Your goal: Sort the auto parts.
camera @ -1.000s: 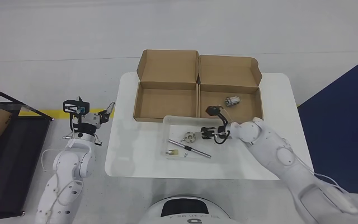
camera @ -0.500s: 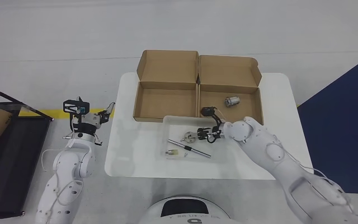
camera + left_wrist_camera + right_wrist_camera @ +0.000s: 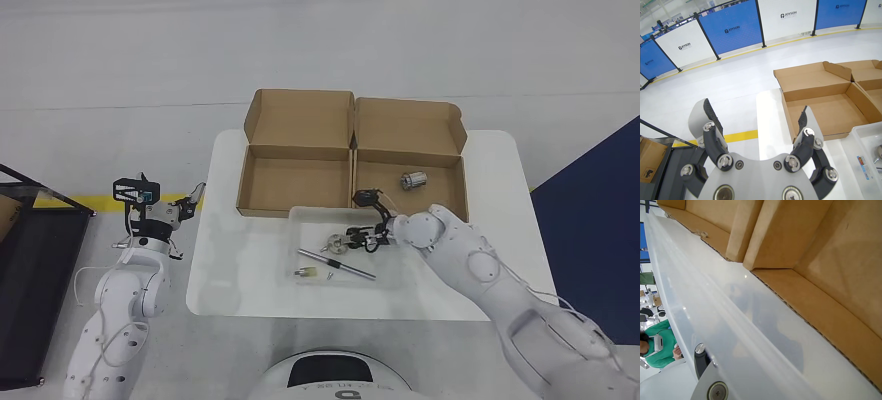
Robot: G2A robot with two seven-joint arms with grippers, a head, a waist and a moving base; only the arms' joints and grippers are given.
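A clear plastic tray (image 3: pixel 400 272) at the table's front holds a round metal part (image 3: pixel 334 240), a long metal rod (image 3: pixel 341 263) and a small bolt (image 3: pixel 308 271). My right gripper (image 3: pixel 363 238) is down inside the tray, just right of the round part. Its wrist view looks through the tray wall (image 3: pixel 725 313) at the box fronts (image 3: pixel 810 256). Behind the tray, the right cardboard box (image 3: pixel 445 200) contains one metal part (image 3: pixel 413 181), while the left box (image 3: pixel 295 185) is empty. My left gripper (image 3: pixel 756 111) hangs open and empty off the table's left edge.
Both boxes stand side by side with lids folded back toward the far edge. The white table (image 3: pixel 240 260) has bare room left of the tray. A dark cart (image 3: pixel 30 260) stands on the floor beyond my left arm.
My right gripper has slid left across the tray, ending close beside the round metal part. The left arm has kept still.
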